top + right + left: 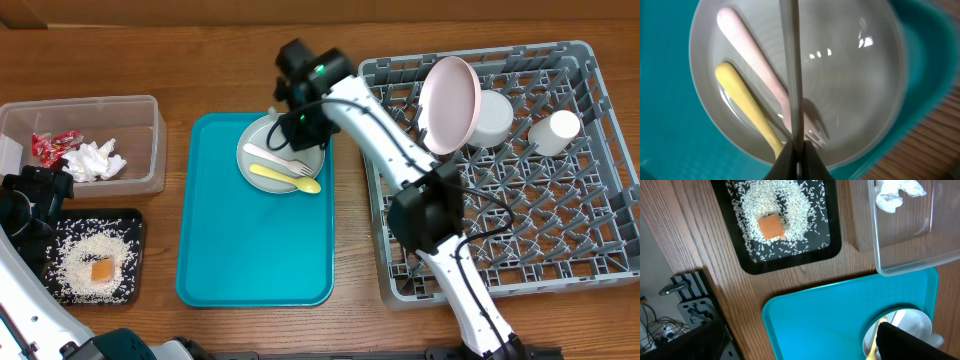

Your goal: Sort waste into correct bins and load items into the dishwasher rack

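The grey-green plate lies on the teal tray with the yellow spoon and pale fork in it. My right gripper is at its far rim. In the right wrist view the gripper is shut on a thin grey item, beside the spoon and fork. My left gripper hovers between the bins, open and holding nothing; its fingers show at the bottom corners of its own wrist view. The rack holds the pink plate, bowl and cup.
The clear tub at the far left holds red wrappers and tissue. In front of it the black tray carries rice and the orange cube. The right arm stretches from the rack's front corner over the tray.
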`<state>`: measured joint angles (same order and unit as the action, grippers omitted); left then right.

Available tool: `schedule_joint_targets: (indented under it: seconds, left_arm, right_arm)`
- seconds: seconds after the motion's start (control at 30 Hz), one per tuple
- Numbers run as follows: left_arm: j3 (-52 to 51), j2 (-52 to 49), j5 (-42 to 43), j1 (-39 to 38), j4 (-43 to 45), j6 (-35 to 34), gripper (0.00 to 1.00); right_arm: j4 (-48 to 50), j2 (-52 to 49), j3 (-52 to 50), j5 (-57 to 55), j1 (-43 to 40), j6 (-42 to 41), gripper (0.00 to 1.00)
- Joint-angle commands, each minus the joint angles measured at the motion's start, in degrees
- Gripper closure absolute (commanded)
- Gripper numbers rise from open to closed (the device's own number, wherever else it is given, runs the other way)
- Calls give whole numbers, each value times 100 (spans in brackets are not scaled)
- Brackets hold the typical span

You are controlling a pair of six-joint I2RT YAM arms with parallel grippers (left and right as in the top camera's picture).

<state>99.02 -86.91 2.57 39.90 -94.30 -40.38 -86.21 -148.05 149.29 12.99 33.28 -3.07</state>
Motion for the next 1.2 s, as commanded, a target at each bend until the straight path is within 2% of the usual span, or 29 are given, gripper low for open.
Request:
schedule_joint_targets:
  seconds: [0.0,0.1,0.37,0.67,0.83,1.17]
  left_arm:
    - [-31,-11,-61,22,7,-79,0]
    - [-31,-11,-61,22,4,-79,0]
    - [-31,-11,-61,22,4,-79,0]
    - [-31,-11,-61,22,7,-76,0]
    - [-31,-11,-61,22,4,-79,0]
    - [-31,-11,-61,22,4,-79,0]
  right_arm:
    - [-142,708,474,-457,-398,-358,96]
    - [-389,962,533,-918,-721,-688,96]
    - [-1084,1169,516,-1213,-1408,-704,96]
    - [-1084,1165,372,-1165,-1556,-745,96]
    - [-1084,1165,-76,-1165,-1556,-745,96]
    - [-468,1165,-831,-931,-1532,-743,96]
